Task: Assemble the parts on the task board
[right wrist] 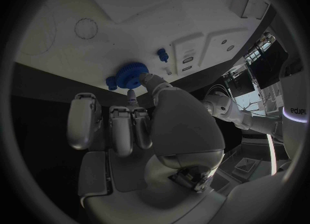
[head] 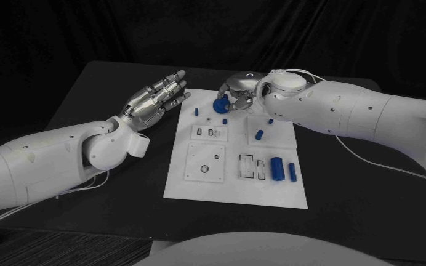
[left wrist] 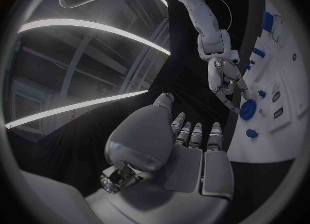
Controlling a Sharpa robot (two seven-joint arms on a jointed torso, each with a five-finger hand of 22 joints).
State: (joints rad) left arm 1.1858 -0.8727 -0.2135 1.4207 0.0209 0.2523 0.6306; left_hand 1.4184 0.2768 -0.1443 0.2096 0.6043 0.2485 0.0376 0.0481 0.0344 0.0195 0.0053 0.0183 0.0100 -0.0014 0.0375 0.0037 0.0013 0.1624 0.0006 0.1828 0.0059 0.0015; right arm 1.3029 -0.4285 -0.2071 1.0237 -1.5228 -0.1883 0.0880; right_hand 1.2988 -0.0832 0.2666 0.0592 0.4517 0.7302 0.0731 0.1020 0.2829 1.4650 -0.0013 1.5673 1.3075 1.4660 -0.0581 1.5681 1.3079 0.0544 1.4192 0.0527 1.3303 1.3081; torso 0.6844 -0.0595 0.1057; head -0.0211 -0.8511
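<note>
White rectangular task board [head: 233, 183] flat on the black table, long side running away from the robot. Blue gear [head: 221, 105] with a toothed rim at the far edge, pinched in the fingers of the right hand [head: 241, 91], seemingly just above the board. Small blue peg [head: 195, 111] upright near the far left corner. Short blue pin [head: 259, 134] lying mid-board. Two blue cylinders [head: 284, 170] side by side near the right edge.
</note>
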